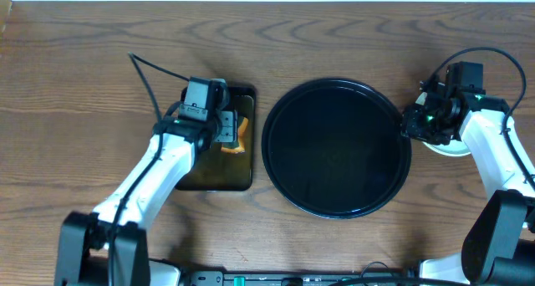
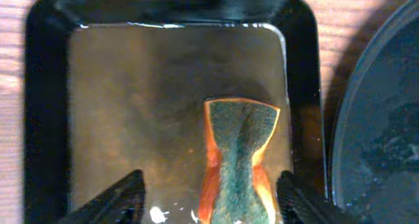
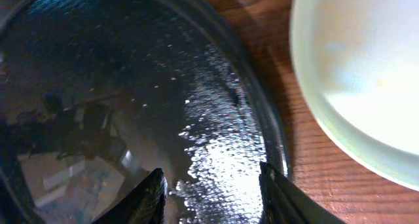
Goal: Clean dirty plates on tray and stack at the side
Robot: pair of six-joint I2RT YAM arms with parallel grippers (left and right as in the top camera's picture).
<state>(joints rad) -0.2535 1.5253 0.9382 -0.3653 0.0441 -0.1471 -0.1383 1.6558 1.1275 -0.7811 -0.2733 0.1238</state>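
The large round black tray (image 1: 337,148) lies mid-table, and no plate shows on it. A pale plate (image 1: 447,145) sits on the table just right of the tray, partly under my right arm. It also shows in the right wrist view (image 3: 360,73), where it looks clean; I cannot tell if others lie beneath it. My right gripper (image 1: 411,123) is open and empty over the tray's right rim (image 3: 213,201). My left gripper (image 1: 227,129) is open above the small rectangular tray, its fingers (image 2: 209,207) on either side of the sponge without touching it.
A small rectangular dark tray (image 1: 196,173) left of the round tray holds shallow water and an orange sponge with a green scrub face (image 2: 239,158). The round tray's rim (image 2: 380,119) lies close beside it. Wooden tabletop all around.
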